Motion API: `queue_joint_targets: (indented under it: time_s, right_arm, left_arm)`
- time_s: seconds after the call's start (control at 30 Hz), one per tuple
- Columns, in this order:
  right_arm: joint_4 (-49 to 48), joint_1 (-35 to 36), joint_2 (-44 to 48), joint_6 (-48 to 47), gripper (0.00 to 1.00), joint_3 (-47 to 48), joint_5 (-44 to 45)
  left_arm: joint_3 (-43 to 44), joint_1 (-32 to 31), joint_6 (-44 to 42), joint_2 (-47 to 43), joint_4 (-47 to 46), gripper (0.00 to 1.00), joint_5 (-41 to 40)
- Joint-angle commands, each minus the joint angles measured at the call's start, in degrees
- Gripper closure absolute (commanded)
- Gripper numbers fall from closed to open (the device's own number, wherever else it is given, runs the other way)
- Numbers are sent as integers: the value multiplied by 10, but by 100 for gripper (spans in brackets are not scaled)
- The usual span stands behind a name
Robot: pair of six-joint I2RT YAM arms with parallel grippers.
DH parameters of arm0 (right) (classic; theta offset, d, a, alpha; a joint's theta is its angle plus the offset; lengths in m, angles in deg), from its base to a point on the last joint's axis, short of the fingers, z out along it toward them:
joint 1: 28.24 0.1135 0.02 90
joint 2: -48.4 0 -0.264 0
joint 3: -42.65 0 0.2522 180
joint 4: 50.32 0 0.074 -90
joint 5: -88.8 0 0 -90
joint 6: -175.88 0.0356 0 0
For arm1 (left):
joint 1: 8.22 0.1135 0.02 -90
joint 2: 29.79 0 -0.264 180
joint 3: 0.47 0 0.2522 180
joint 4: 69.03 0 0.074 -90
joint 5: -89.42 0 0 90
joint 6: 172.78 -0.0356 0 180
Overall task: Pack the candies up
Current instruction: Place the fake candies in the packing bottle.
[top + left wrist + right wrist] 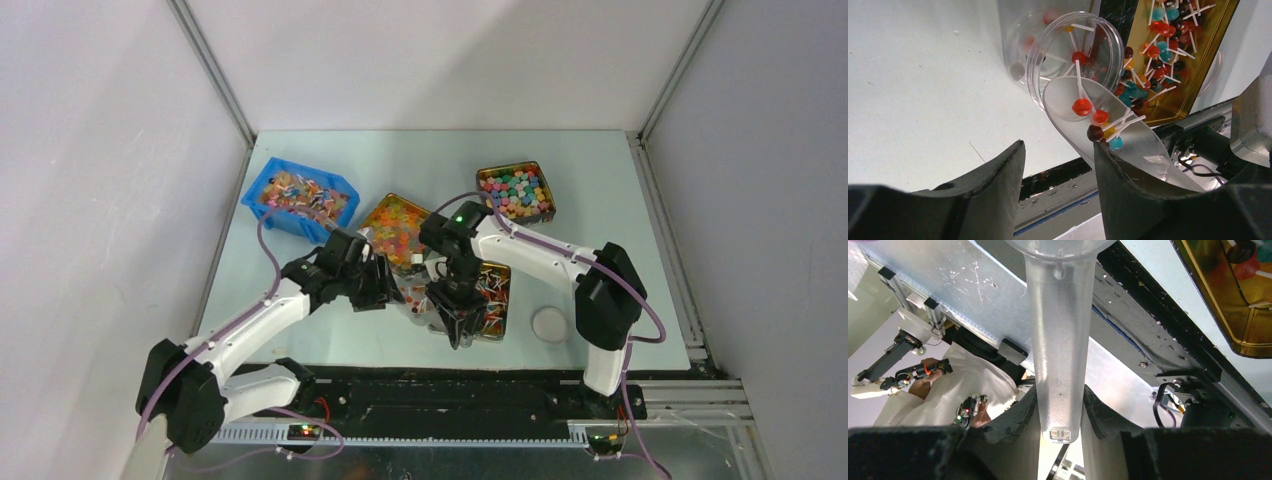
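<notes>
The candies [1082, 106], red, orange, blue and dark heads on white sticks, lie on a clear plastic scoop [1128, 140] whose lip rests at the mouth of a clear jar [1048, 45] standing upright. A few candies are inside the jar. More candies [1168, 30] fill a gold tin [1193, 95] just to the right of the jar. My right gripper [1059, 390] is shut on the scoop's handle [1058, 340]; from above it [455, 325] sits at the tin's [503, 320] near-left corner. My left gripper [1058, 145] stands open just short of the jar, with nothing between its fingers.
A blue bin [255, 195] of mixed sweets stands at the back left. A gold tin [368, 212] of orange and yellow sweets and another [549, 200] of multicoloured pieces stand behind. A white round lid [549, 323] lies right of the lollipop tin. The black rail [450, 385] edges the table.
</notes>
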Motion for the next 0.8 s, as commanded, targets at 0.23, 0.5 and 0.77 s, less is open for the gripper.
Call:
queue_joint_targets:
  time_s: [0.23, 0.5, 0.77]
  right_arm:
    - [12, 0, 15, 13, 100, 32, 24]
    - [13, -1, 19, 15, 100, 35, 21]
    - [22, -3, 18, 15, 100, 48, 22]
  left_arm:
    - [0, -9, 3, 6, -8, 48, -6]
    - [9, -12, -3, 16, 0, 51, -9]
    - [25, -14, -12, 26, 14, 51, -18]
